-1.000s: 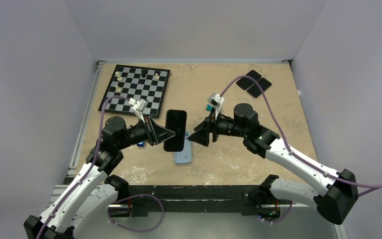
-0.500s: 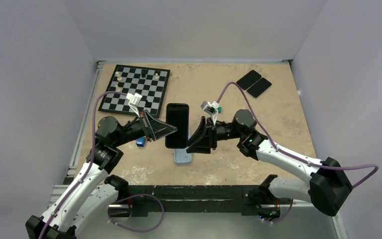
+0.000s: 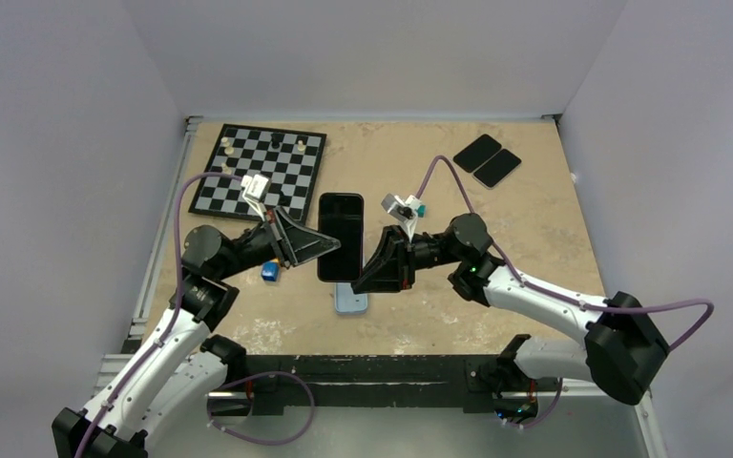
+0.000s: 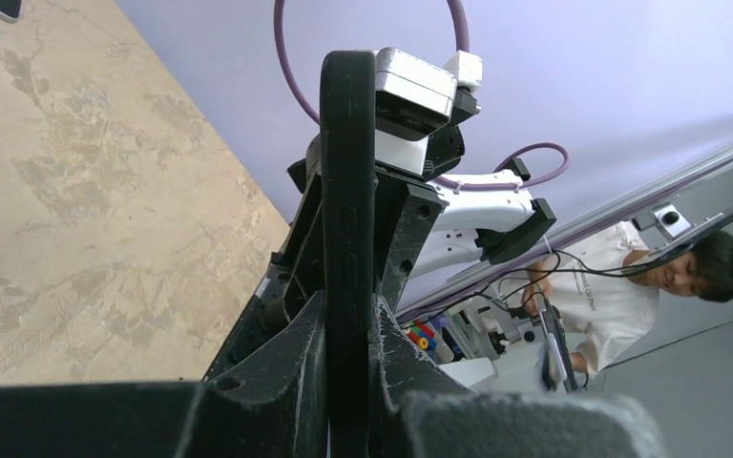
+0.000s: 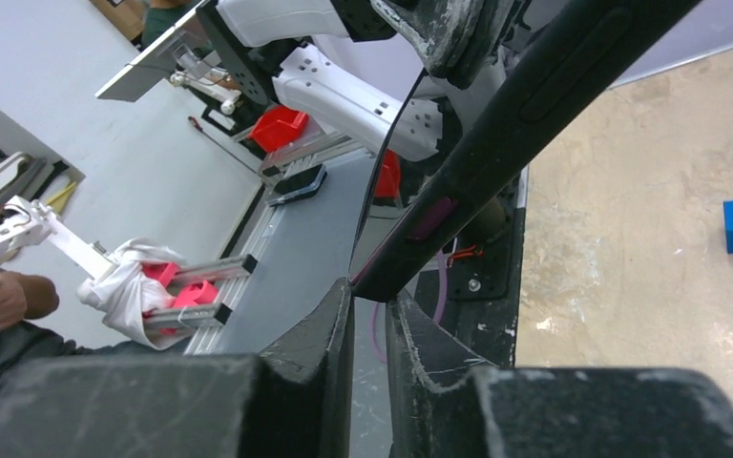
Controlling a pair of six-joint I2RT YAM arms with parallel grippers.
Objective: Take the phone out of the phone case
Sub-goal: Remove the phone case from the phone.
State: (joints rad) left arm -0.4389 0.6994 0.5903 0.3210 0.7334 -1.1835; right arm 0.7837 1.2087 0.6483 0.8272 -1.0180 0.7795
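The phone (image 3: 340, 234) sits in a black phone case and is held flat in the air above the table's middle, screen up. My left gripper (image 3: 329, 248) is shut on its left long edge. In the left wrist view the cased edge (image 4: 347, 191), with its side buttons, runs straight up from between the fingers of that gripper (image 4: 348, 324). My right gripper (image 3: 356, 277) has closed narrowly on the phone's near right corner. In the right wrist view the cased phone (image 5: 515, 124) slants up to the right, and its corner sits between the fingertips of the right gripper (image 5: 370, 291).
A light blue flat object (image 3: 350, 301) lies on the table under the phone. A small blue block (image 3: 269, 271) sits by the left gripper. A chessboard (image 3: 260, 170) with a few pieces is at the back left. Two black pads (image 3: 487, 160) are at the back right.
My right gripper came in from the right and closed its jaws on the phone's near right corner. The left gripper kept its hold and lifted the phone slightly away from me.
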